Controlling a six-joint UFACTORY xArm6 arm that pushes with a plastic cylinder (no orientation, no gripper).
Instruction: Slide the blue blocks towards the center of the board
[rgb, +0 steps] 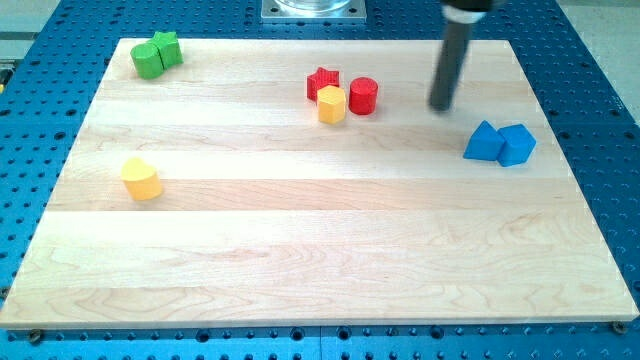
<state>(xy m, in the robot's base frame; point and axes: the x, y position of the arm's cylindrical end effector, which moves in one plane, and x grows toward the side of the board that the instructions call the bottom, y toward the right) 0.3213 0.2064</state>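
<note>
My tip (441, 106) rests on the worktop (300, 230), a little up and to the view's left of the two blue blocks (499, 143), not touching them. They sit side by side, touching, near the view's right edge. My rod has no hand. A red star (322, 82), yellow block (331, 104) and red cylinder (363, 95) cluster near the top middle.

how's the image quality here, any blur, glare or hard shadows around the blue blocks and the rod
Camera view: lighting is even and soft, with only faint shadows under the blue blocks and beside my tip, which stands to their upper left, apart from them; the wooden board shows mild sheen, no harsh glare; the rod's top looks slightly blurred.
</note>
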